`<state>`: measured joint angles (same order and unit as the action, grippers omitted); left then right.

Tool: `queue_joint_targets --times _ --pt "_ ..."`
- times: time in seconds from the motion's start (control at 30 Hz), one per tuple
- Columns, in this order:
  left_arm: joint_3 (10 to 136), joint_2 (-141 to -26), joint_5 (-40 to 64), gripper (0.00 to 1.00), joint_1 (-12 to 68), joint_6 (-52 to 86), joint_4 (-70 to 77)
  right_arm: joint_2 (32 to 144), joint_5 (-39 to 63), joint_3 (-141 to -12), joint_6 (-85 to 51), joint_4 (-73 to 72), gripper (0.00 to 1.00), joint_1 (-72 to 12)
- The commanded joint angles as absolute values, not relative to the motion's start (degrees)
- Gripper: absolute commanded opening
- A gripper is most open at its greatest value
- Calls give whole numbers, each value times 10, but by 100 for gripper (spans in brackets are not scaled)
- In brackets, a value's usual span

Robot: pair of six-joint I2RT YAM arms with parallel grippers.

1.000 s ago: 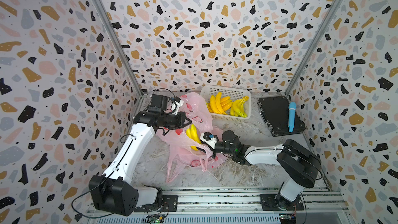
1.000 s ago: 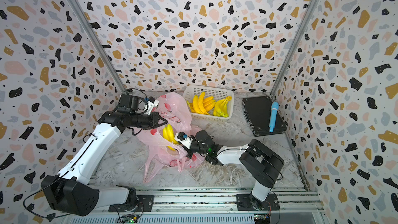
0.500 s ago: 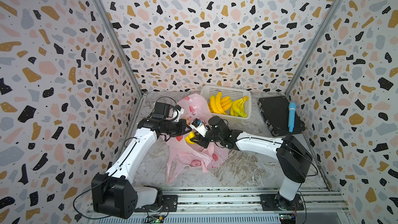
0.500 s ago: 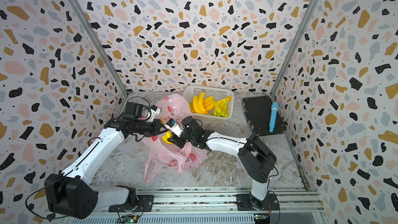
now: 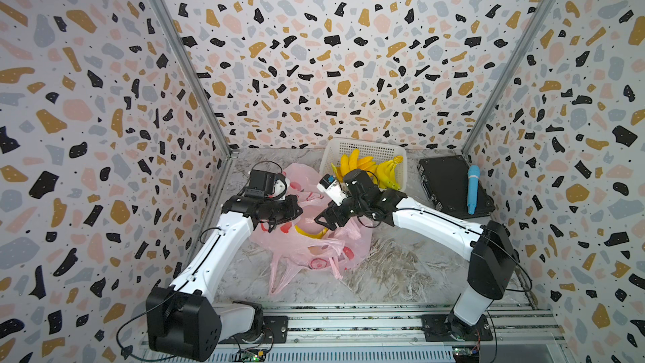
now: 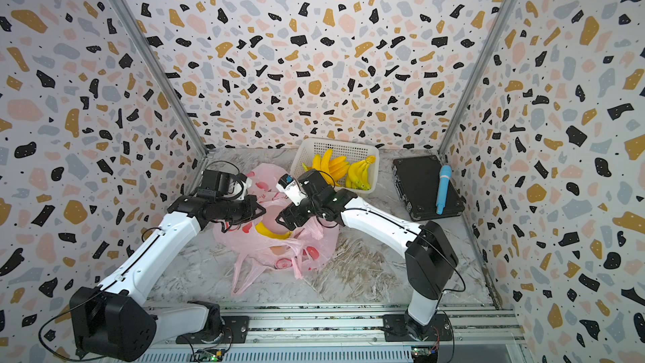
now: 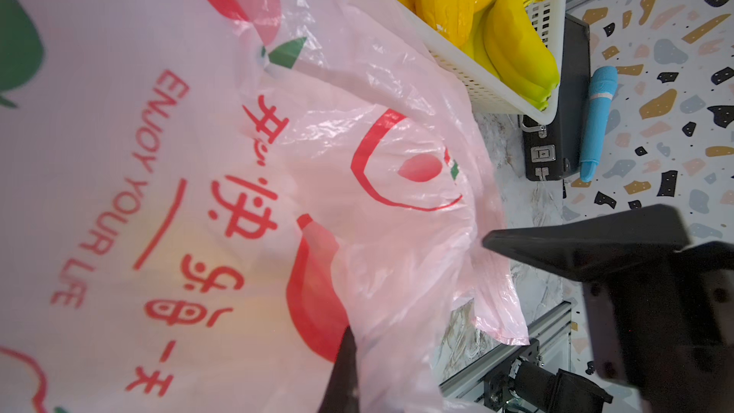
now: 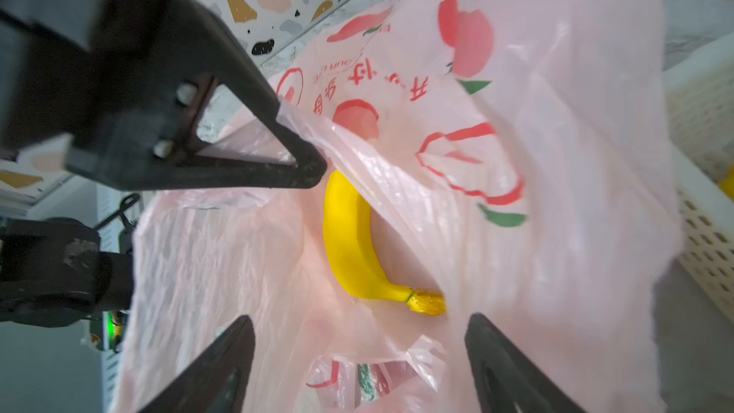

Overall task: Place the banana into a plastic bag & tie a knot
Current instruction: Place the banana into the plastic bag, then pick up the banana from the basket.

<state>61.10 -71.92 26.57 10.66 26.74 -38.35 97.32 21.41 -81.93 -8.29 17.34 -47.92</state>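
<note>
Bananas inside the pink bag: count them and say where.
1. The banana lies inside the bag, just beyond the open right gripper, while the left gripper pinches the bag's rim. Folds of plastic may hide more.

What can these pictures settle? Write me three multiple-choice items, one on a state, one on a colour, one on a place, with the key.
1. The right gripper has its jaws: A open; B shut tight; C hidden.
2. The stick on the black case is: A red; B blue; C green.
3. The loose banana lies: A on the black case; B between the right gripper's jaws; C inside the pink bag.
Key: 1 A, both jaws stand spread in the wrist view; 2 B, blue in both top views; 3 C, it shows through the bag's open mouth.
</note>
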Motion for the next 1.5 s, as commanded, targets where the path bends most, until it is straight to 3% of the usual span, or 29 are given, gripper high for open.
queue_joint_targets --times 0.0,0.1,0.2,0.47,0.93,1.27,1.47 --pt "618 -709 247 0 105 272 -371 921 251 -845 -144 190 89 -437" --pt "614 -710 250 0 105 273 -367 905 262 -844 -192 164 99 -389" --pt "612 -710 250 0 105 274 -366 922 235 -868 -212 178 99 -346" --pt "608 -701 246 0 105 278 -357 1061 193 -991 -205 240 85 -269" --pt "578 -702 253 0 105 300 -302 1307 178 -1230 -171 290 66 -241" --pt "585 -711 256 0 105 299 -298 1372 191 -1287 -180 289 55 -236" --pt "583 -711 261 0 105 301 -294 1389 213 -1300 -189 282 53 -236"
